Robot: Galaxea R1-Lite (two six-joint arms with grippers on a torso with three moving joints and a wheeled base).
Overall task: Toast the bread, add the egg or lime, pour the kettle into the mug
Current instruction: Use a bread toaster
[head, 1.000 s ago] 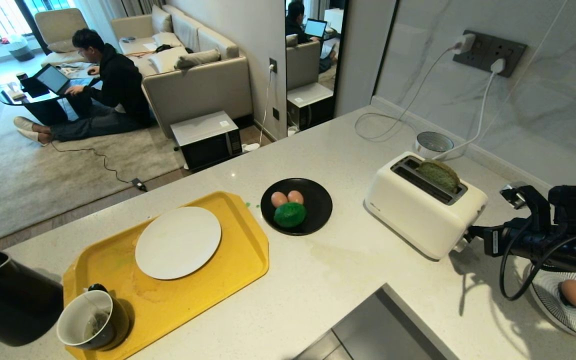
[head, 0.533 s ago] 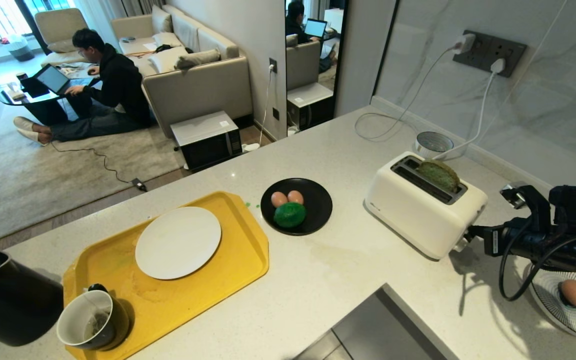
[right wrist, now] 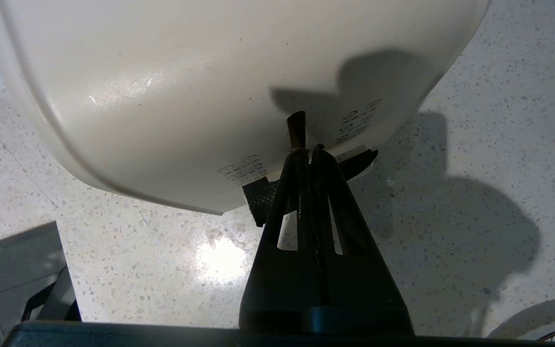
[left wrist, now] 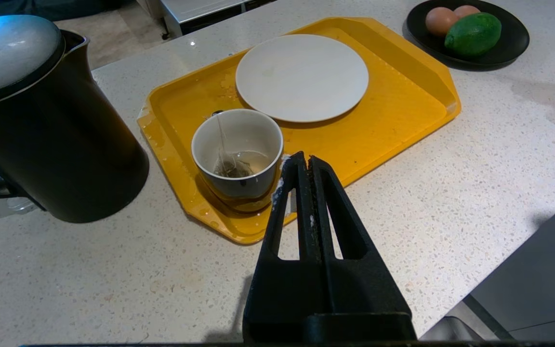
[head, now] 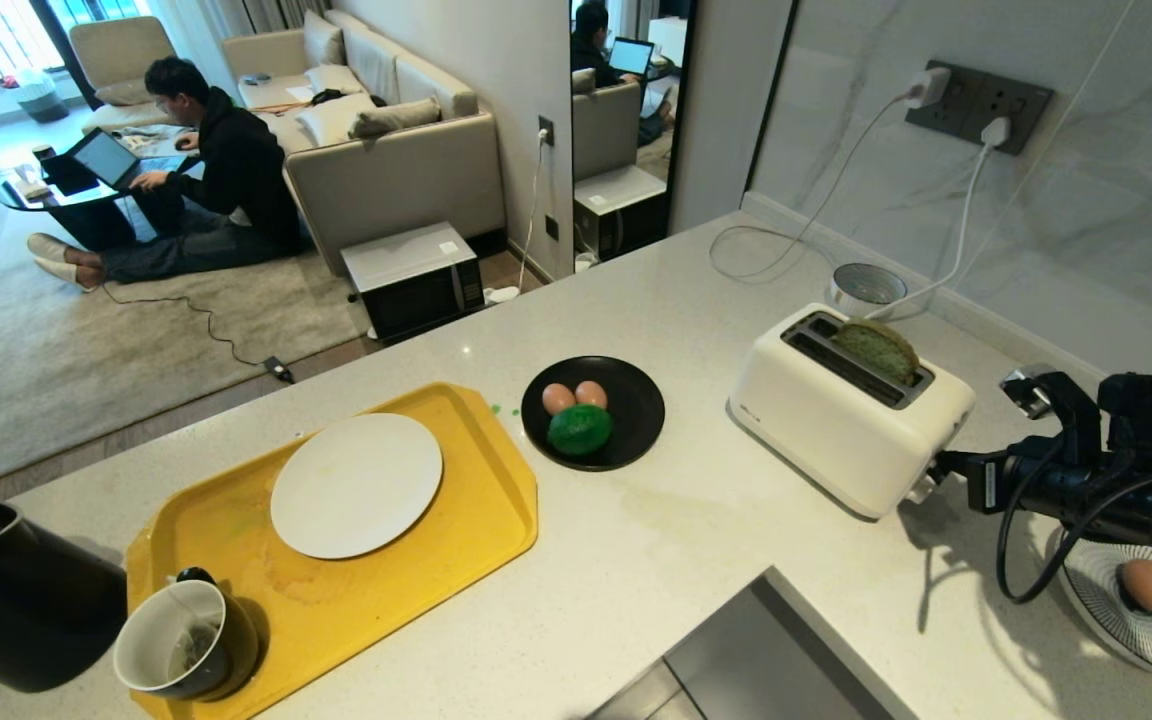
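The bread stands in the rear slot of the white toaster, its top showing above the slot. My right gripper is shut, its tips against the toaster's end face over the black textured lever. The single egg lies on a striped plate under the right arm. The lime shares a black plate with two eggs. The kettle stands beside the mug. My left gripper hangs shut near the mug.
The mug, with a teabag in it, and a white plate sit on a yellow tray. Cords run from wall sockets down behind the toaster. A person sits on the floor beyond the counter.
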